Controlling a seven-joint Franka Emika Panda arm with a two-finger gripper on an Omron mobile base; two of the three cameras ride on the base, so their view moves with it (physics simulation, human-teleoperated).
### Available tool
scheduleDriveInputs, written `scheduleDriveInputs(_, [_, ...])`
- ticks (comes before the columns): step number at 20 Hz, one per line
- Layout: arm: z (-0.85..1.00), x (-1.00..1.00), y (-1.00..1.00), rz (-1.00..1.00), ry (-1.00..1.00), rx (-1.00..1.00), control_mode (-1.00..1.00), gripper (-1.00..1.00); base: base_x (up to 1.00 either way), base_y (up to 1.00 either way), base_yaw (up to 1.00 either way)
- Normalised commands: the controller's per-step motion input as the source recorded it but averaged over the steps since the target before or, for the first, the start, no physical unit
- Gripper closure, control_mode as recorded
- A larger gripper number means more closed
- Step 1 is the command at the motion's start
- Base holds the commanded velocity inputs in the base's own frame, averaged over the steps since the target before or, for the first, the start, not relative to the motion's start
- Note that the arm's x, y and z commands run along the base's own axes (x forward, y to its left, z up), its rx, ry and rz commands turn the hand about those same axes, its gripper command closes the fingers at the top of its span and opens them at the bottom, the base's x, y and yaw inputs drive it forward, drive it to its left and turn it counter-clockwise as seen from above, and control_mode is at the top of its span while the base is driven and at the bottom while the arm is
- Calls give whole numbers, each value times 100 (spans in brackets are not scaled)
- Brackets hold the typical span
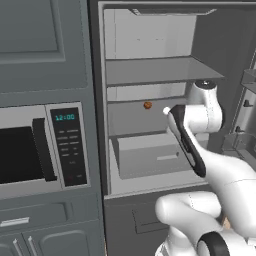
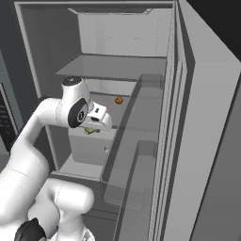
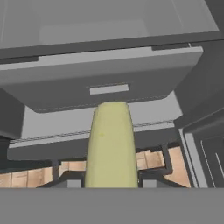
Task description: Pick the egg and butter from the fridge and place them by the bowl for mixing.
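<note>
- butter: pale yellow stick with a rounded far end and a smooth matte face, running from the 6 o'clock edge of the hand view up toward centre; a yellow-green sliver shows under the hand in the right base view
- jaws closed narrow on the butter, stick pinched lengthwise between the two finger tips; gripper at 6 o'clock in the hand view
- stick points away from the hand, probably because it was gripped at one end, so most of its length hangs free
- butter is held in the air in front of the fridge, over the light grey drawer, touching no shelf
- egg: tiny white round thing at 9 o'clock of the wrist on the middle shelf; blurred, so the label is a guess
- reddish-brown ball near the egg at its 10 o'clock, same shelf, not a task item
- fridge door swung wide at 3 o'clock, giving the arm room to back out
- microwave at 9 o'clock of the fridge
</note>
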Motion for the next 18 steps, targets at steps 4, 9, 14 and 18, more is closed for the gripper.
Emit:
scheduleDriveInputs(4, [9,-73,25,0,6,0,-100,100,0,0,0])
scheduleDriveInputs(9, [1,-45,6,-5,2,0,-100,100,0,0,0])
scheduleDriveInputs(14, [-2,-5,0,0,4,0,100,100,-6,0,0])
scheduleDriveInputs(18, [0,0,0,0,0,0,100,100,-50,26,0])
